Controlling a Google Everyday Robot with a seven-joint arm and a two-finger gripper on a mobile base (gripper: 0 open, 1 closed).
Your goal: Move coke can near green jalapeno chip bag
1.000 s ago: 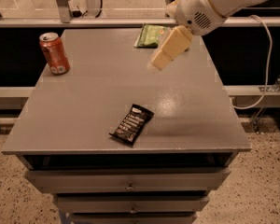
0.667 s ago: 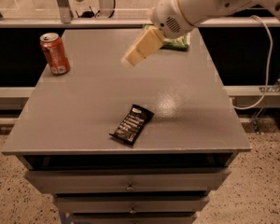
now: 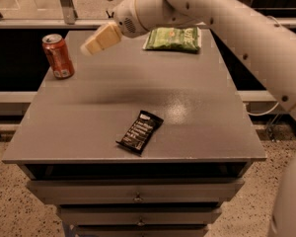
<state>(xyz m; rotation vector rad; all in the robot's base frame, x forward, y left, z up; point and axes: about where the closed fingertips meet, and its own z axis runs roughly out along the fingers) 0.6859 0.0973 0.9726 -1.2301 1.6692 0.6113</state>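
The coke can (image 3: 58, 56), red-orange with a silver top, stands upright near the far left edge of the grey table (image 3: 197, 117). The green jalapeno chip bag (image 3: 172, 38) lies flat at the far edge, right of centre. My gripper (image 3: 89, 48), with cream-coloured fingers, hangs above the table between the two, a short way right of the can and not touching it. The white arm reaches in from the upper right.
A narrow black snack bar wrapper (image 3: 139, 132) lies near the front centre of the table. Drawers (image 3: 138, 197) sit under the tabletop. A glass railing runs behind the far edge.
The gripper has swung left across the far part of the table, from over the chip bag toward the can. The can, bag and wrapper have not moved.
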